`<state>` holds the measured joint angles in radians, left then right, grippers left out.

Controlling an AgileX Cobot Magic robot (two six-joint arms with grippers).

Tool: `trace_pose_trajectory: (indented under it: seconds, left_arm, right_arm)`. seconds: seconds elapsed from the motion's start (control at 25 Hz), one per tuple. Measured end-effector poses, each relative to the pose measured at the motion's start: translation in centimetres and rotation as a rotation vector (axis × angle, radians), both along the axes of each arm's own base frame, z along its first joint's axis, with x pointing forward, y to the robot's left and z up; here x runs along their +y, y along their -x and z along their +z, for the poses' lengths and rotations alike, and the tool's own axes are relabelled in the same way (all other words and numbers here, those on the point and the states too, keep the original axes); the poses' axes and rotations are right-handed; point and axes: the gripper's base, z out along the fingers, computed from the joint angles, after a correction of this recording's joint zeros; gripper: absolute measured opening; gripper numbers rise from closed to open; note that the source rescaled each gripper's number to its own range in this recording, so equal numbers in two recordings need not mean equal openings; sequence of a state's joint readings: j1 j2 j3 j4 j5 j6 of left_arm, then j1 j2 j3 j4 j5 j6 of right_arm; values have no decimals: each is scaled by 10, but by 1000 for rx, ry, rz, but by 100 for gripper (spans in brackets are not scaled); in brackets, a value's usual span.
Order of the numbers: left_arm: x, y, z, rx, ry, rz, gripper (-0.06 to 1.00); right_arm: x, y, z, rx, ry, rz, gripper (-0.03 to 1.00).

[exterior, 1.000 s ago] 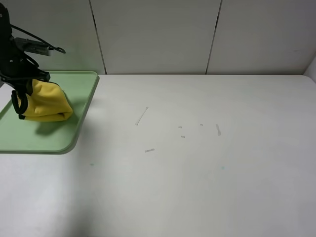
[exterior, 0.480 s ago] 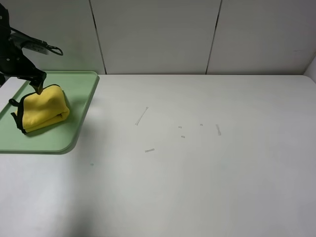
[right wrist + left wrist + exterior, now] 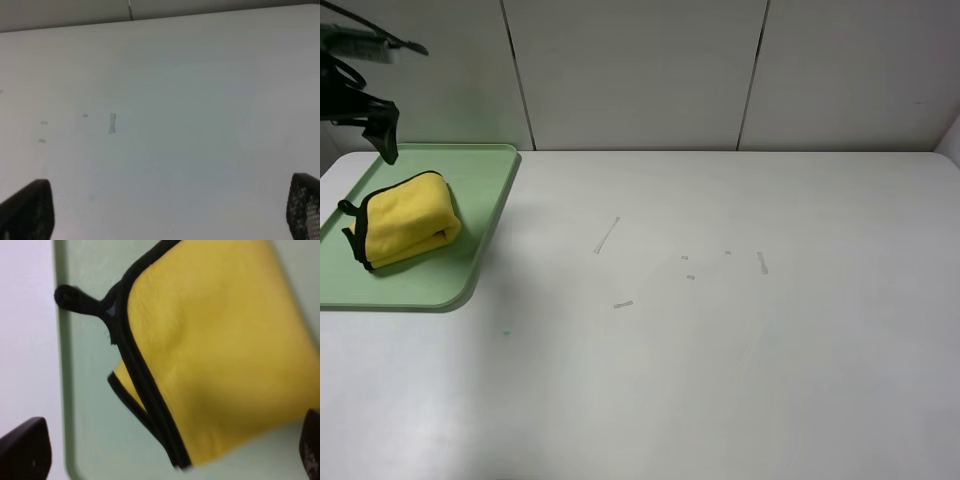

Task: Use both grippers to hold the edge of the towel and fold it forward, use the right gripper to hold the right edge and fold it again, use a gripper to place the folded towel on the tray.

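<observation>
While the left gripper (image 3: 382, 140) is hanging above the far edge of the tray (image 3: 490, 215), its jaws are standing spread wide and gripping nothing; in the left wrist view the two dark tips are showing at opposite edges of the picture, with the towel (image 3: 215, 355) lying free between and below them. The right gripper (image 3: 165, 210) is likewise showing spread jaws over bare desk (image 3: 740, 340), holding nothing, and it is not appearing in the high view at all.

Folded into a thick yellow bundle with black trim, the towel (image 3: 405, 218) is resting inside the tray, near its left side, with its small hanging loop (image 3: 75, 297) reaching toward the rim. The task looks essentially finished.

What could be going wrong from here is small, in my judgement. The bundle is looking loosely folded, so it may be springing open. If an arm is passing low over the tray, a jaw tip could be catching the loop or the trim and dragging the towel out.
</observation>
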<state>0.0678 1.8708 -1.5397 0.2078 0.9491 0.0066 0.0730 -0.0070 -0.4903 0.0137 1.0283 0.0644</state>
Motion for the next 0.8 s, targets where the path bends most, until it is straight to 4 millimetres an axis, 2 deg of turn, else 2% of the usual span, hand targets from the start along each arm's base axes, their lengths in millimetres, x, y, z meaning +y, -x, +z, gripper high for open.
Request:
trace_pose_trajectory:
  seconds: [0.16,0.28,0.56,0.8]
  left_arm:
    - [-6,26,44,-60,43,-17,100]
    - [-10,51,65,-79,59,-25,100]
    - [-16,125,94,-152,65,-27,100]
    - [-21,202,103,-180,64,-18,100]
  right_arm:
    - [0,0,0,0,0,0,100]
    - [0,0,0,0,0,0,100]
    - [0,0,0,0,0,0,100]
    - [0,0,0,0,0,0,100]
